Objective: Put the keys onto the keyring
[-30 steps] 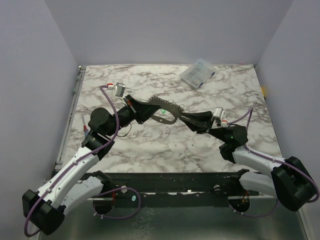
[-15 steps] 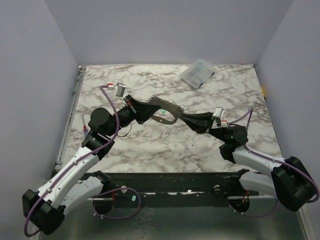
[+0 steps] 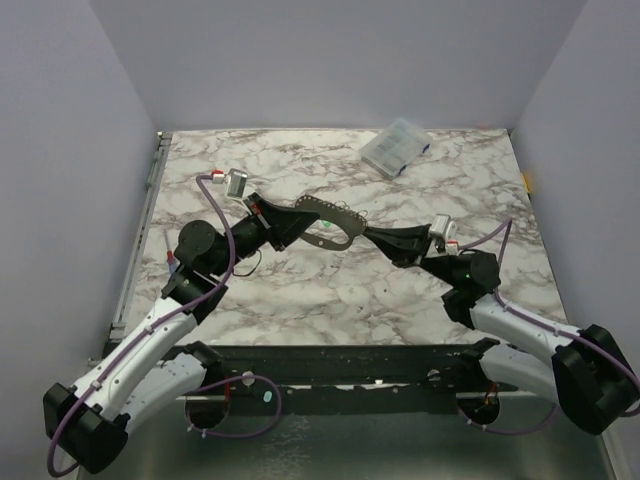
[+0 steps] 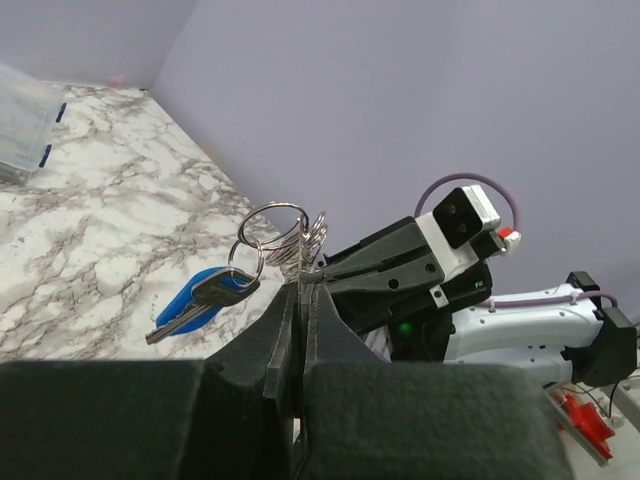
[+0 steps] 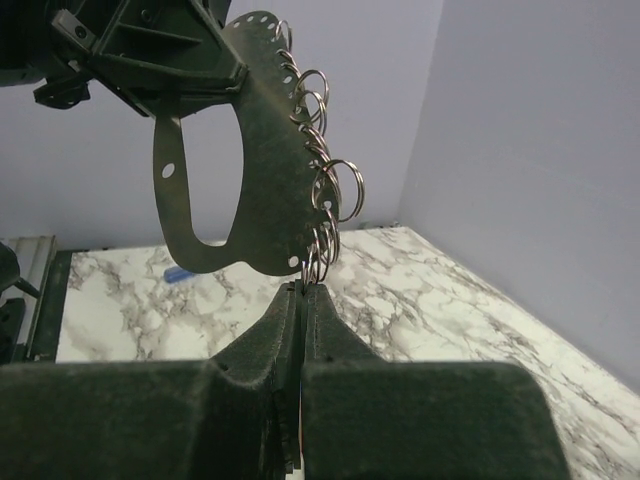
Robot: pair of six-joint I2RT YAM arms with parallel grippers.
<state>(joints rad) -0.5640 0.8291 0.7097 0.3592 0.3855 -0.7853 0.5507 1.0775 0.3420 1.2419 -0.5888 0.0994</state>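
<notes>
Marble table (image 3: 300,290); blue key (image 4: 205,297) hanging on keyring (image 5: 270,150).

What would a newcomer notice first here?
The left pincer and right pincer meet in mid-air above the centre of the marble table, each shut on the keyring, a grey perforated band fringed with small split rings. A blue-headed key shows just below those rings in the left wrist view. A clear compartment box sits near the table's far edge.

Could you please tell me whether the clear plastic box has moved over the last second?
No; the box remains by the table's far edge.
</notes>
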